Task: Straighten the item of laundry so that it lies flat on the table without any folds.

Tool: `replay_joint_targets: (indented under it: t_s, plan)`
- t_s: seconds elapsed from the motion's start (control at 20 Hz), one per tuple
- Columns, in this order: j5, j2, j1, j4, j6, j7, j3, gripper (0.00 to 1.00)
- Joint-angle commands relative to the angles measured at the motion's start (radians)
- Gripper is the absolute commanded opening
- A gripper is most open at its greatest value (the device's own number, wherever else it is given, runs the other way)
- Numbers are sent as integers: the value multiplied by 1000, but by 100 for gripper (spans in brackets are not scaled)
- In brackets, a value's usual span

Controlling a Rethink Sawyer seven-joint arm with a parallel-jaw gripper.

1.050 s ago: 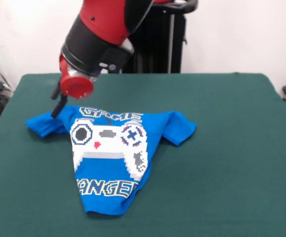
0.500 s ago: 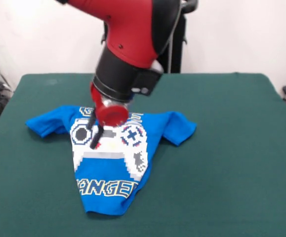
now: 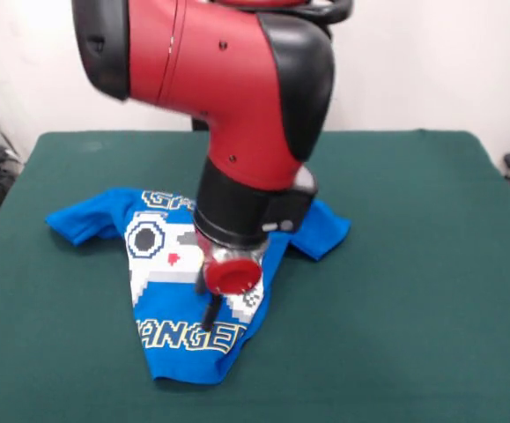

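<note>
At about nine o'clock from the table's (image 3: 431, 264) centre, a blue sleeve tip marks the left end of the item of laundry (image 3: 162, 264). From there the shirt spreads rightward across the green cloth to a second sleeve at roughly three o'clock of the shirt's own middle. The garment's long axis runs from twelve to six o'clock: the collar end with white lettering lies toward twelve, and the hem points toward six, narrowing to a rumpled, folded-under tip nearest the camera. The pixel controller print faces up, and the body tapers unevenly, so the shirt does not lie flat. Right of the print's centre, the red and black arm comes down over the shirt, covering its right half. The gripper (image 3: 209, 313) hangs below a red disc, just over the lower lettering; it is open.
</note>
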Motion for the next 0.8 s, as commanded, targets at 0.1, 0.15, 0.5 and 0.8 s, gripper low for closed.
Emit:
replay_joint_targets:
  t_s: [0.1,0.15,0.5,0.8]
  plan:
    - [99,72,13,-15,245,-260,190,100]
    - [113,62,19,2,258,-242,194,100]
    - [186,-11,35,126,275,-185,225,100]
    - [172,-16,42,161,234,-172,212,100]
